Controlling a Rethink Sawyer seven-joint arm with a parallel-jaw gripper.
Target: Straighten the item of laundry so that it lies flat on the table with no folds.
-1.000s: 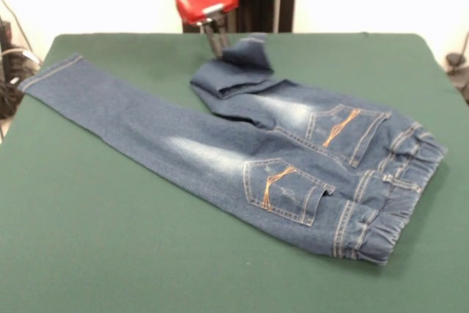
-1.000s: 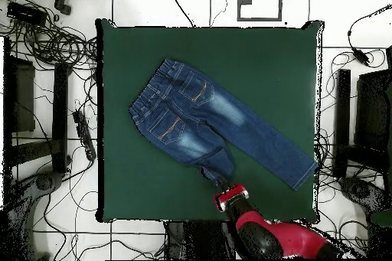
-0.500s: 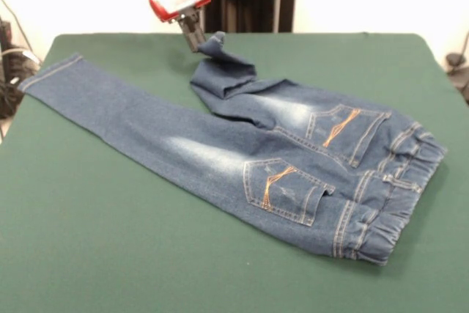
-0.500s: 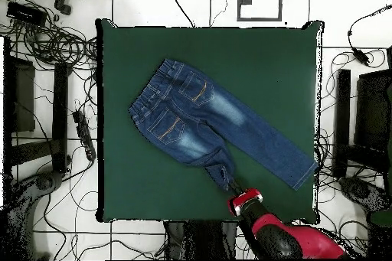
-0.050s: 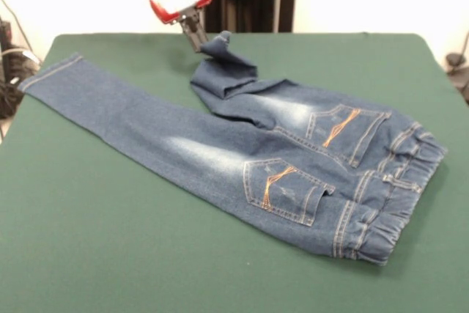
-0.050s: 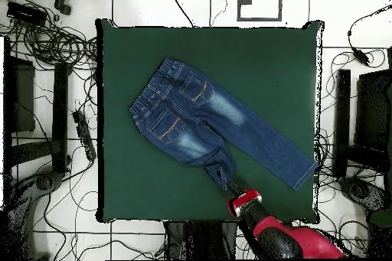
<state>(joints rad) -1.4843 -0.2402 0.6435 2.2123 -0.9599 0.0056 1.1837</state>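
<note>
Because denim is soft yet fairly heavy, the jeans [image 5: 242,144] should drape and drag rather than slide freely, so the hem of the folded leg looks the sensible place to hold. They lie seat-up across the tabletop [image 5: 110,254], one leg stretched flat away from the waistband [image 5: 396,203], the other doubled back toward it in a bunch. At that bunch's raised tip the gripper [image 5: 198,40] has its fingers clenched on the cuff. How much cloth is pinched stays hidden, and the folded leg's underside cannot be made out.
</note>
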